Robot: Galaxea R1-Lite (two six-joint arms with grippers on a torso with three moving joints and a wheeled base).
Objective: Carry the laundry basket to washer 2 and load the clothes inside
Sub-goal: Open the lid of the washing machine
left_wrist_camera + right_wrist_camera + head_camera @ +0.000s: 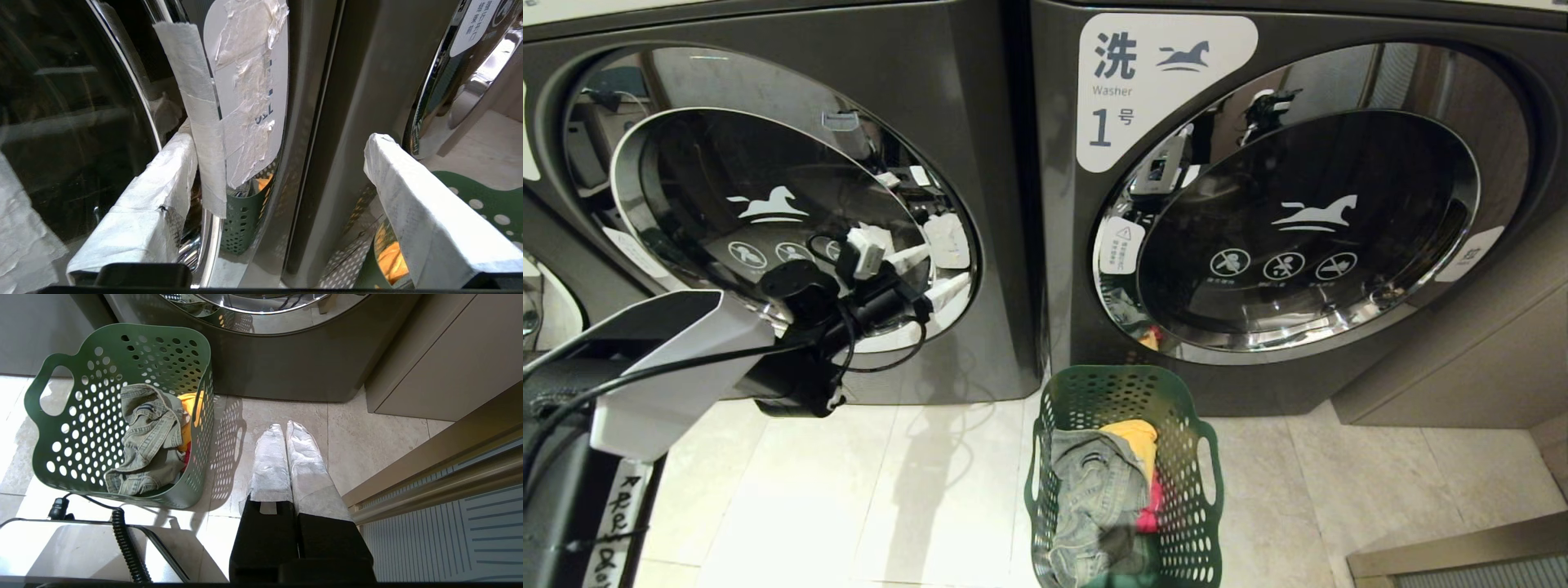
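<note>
**Now at the glass: left gripper spread wide at the left washer's door**

Leftmost, the left gripper (931, 273) reaches up to the chrome-rimmed round door of the left washer (980, 122), a dark grey machine with glossy black glass and a white horse logo; no numeral is visible on it. The left wrist view shows what the head view cannot: the cloth-wrapped fingers (159, 204) stand wide apart, holding nothing, beside a strip of wrinkled tape (202, 122) over a white label. To the right stands the washer labelled 1 (1062, 245). Before it on pale stone tiles sits the laundry basket (1201, 457), dark green perforated plastic, holding the clothes (1094, 490): crumpled grey-green denim, yellow and red-pink cloth. Only the right wrist view shows the right gripper (286, 430), its wrapped fingers pressed together, empty, above the floor beside the basket.
</note>
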